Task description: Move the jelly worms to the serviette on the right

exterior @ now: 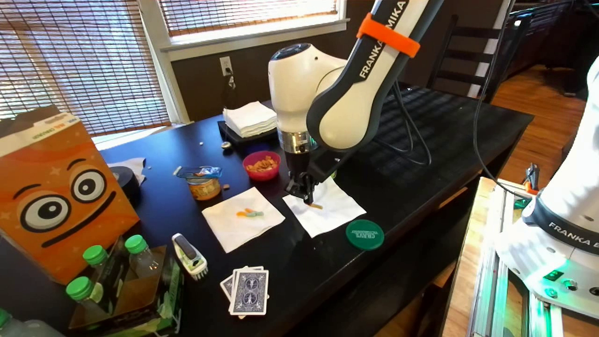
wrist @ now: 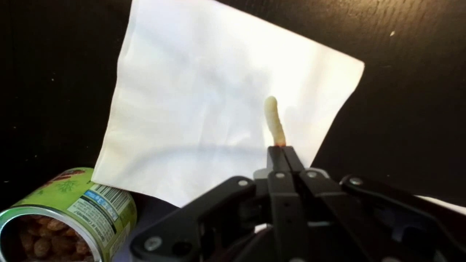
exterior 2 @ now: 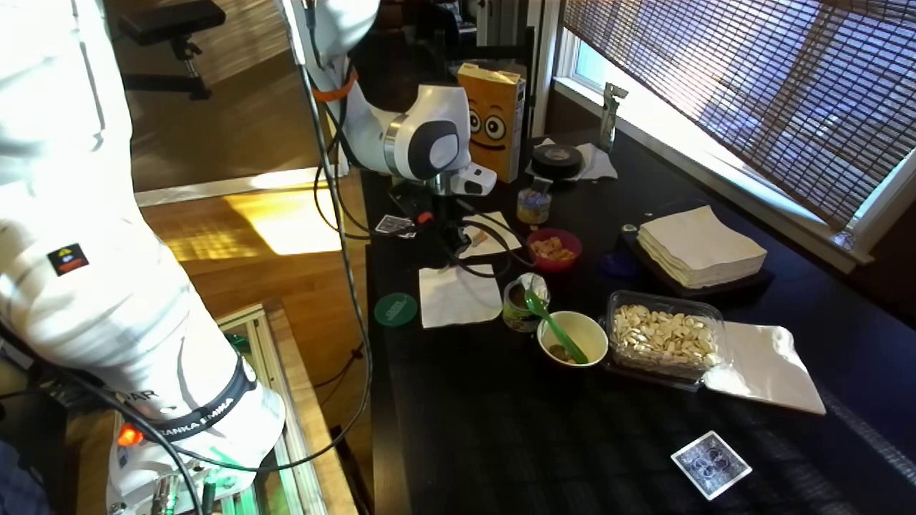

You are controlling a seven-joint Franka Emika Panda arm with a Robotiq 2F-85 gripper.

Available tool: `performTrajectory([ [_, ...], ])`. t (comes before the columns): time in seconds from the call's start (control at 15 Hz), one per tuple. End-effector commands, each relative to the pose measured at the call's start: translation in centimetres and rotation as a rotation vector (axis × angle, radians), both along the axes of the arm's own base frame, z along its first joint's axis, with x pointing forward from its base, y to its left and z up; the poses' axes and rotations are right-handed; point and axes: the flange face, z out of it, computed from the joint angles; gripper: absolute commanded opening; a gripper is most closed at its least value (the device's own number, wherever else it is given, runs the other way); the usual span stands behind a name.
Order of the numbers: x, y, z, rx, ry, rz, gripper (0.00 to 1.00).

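Gripper [wrist: 285,148] pinching one jelly worm [wrist: 272,116] over the right serviette [wrist: 204,109]

Jaws pressed together on the worm's end. In the wrist view the pale part sticks out past the tips, bit of orange right at the grip. Can't tell whether it touches the serviette below. Other jelly worms [exterior: 253,214], orange and pale green, lie on the left napkin [exterior: 233,231] in an exterior view; too small to count. Narrow strip of black table [exterior: 299,271] between the two napkins. Green disc [exterior: 365,235] just beside the serviette's near right edge. In the wrist view, open green can [wrist: 83,207] just beside the serviette; touching or not, can't tell. Red bowl [exterior: 262,176] of orange snacks [exterior: 263,164] beyond the left napkin, far side. Playing cards [exterior: 250,292] lie near side, in front of that napkin. Brush [exterior: 189,256] off its near left edge.
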Motion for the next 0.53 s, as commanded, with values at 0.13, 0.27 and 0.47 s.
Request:
performTrajectory([
  [0.13,0.4,-0.2,0.7,-0.007,-0.056,-0.036,0.41],
  [0.27,1.0,0.9,1.9,0.006,-0.081,-0.035,0.55],
  [0.47,2.6,3.6,3.9,0.040,-0.121,-0.008,0.76],
])
